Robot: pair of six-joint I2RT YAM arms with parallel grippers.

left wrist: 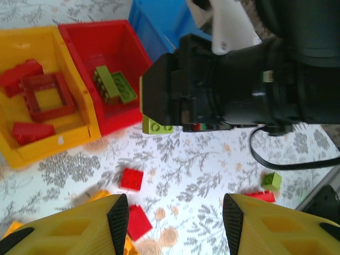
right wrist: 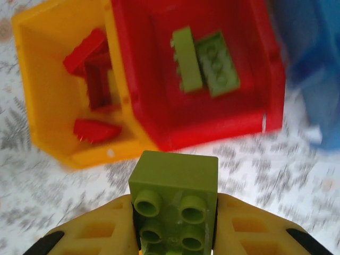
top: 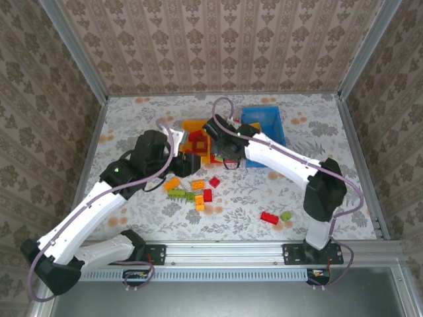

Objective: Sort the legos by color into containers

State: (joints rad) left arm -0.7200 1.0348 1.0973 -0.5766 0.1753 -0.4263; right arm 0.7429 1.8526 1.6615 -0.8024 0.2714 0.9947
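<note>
Readable text: none found.
red bin (left wrist: 114, 40): unlettered.
yellow-orange bin (left wrist: 48, 146): unlettered.
lime brick (right wrist: 175, 175): studs blurred, nothing legible.
black arm housing (left wrist: 239, 101): pale tag (left wrist: 266, 76), too small to read.

Both arms reach in over mid-table, wrists close together.
The left arm (top: 92, 205) stretches forward and to the right, the left gripper (left wrist: 175, 212) pointing down with its fingers wide apart. The right arm (top: 284, 157) bends leftward, the right gripper (right wrist: 175, 226) clamping a green brick (right wrist: 175, 178).

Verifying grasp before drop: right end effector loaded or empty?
Loaded. The right end effector clamps a lime green brick between its yellow fingers, studs toward the wrist camera, just outside the red bin.
</note>
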